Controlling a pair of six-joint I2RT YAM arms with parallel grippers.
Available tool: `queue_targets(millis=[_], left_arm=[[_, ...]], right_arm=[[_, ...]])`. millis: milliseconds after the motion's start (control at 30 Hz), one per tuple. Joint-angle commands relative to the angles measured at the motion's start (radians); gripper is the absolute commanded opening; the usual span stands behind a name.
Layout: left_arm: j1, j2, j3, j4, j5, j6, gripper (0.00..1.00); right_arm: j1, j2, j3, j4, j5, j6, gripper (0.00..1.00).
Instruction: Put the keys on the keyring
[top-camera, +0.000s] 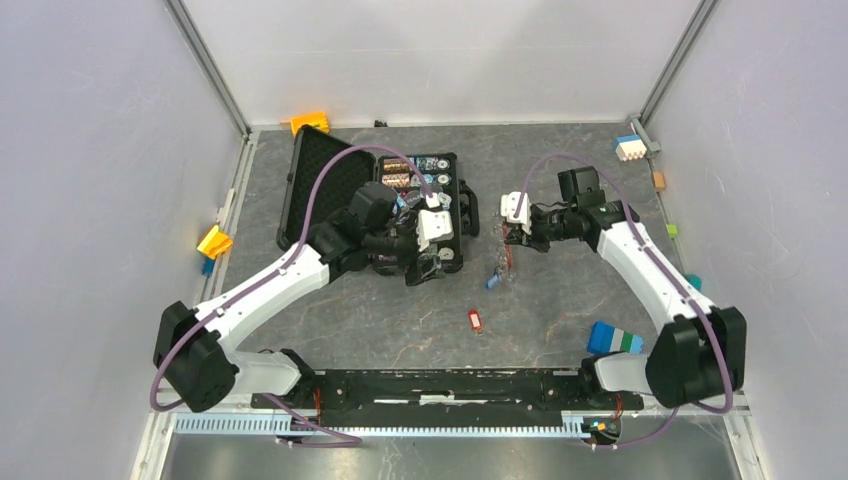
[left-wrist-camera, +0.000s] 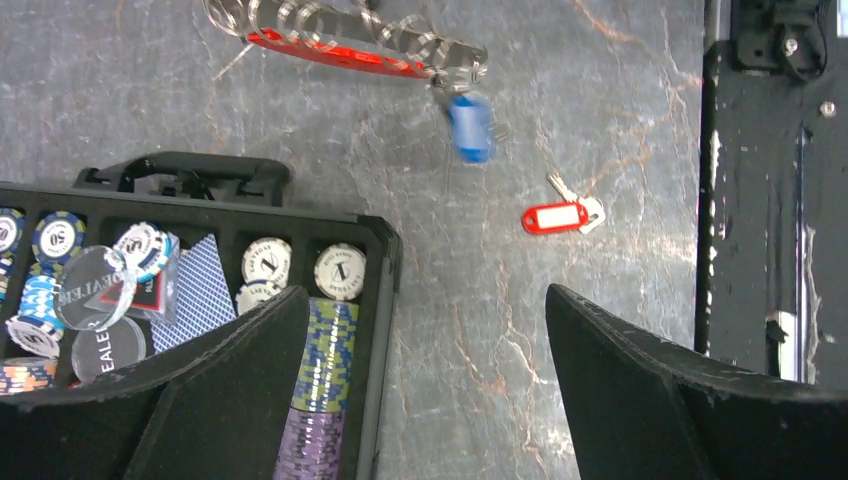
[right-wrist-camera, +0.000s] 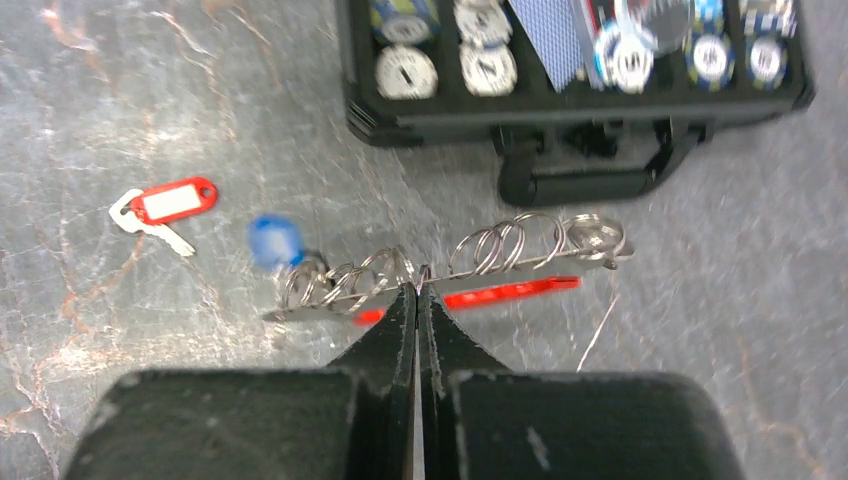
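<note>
The two black fingers (right-wrist-camera: 395, 330) of the right gripper (right-wrist-camera: 417, 290) are seen pressed together at the bottom of the right wrist view, pinched tight on the keyring (right-wrist-camera: 500, 262) at the middle of its row of silvery loops; the long red tag (right-wrist-camera: 510, 291) is seen just behind that row. The blue-headed key (right-wrist-camera: 274, 241) is shown blurred just beside one end of the loops; whether it is threaded on cannot be told. The red-headed key (right-wrist-camera: 165, 203) is laid flat on the grey table (right-wrist-camera: 150, 90), apart from the keyring and touched by neither gripper. In the left wrist view the left gripper (left-wrist-camera: 425, 295) is held with its jaws spread wide and nothing between them; one finger (left-wrist-camera: 230, 380) is placed over the open black case (left-wrist-camera: 385, 270), in which poker chips (left-wrist-camera: 340, 270) and playing cards (left-wrist-camera: 205, 275) are stored. From above, the keyring is seen to the right of the case, with both keys nearer the arm bases.
</note>
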Motion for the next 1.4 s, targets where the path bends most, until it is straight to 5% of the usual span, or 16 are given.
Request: queue_targets(millis=[0,500,900,1367], left_arm=[[-0.002,0.034,0.068,0.097,0.049,-0.112,0.94],[-0.004,0.073,0.107,0.150,0.196,-0.097,0.58],[-0.028,0.042,0.096,0.109,0.312,-0.087,0.28],[-0.036,0.069,0.128,0.002,0.276,0.108,0.26]], right_arm=[[0.050,-0.105,-0.055,0.011,-0.097,-0.097,0.00],[0.116,-0.277,-0.181,0.235,-0.330,0.121,0.00],[0.131,-0.339,-0.371,0.772,-0.316,0.652,0.00],[0.139,-0.337,-0.395,0.800,-0.395,0.645,0.00]])
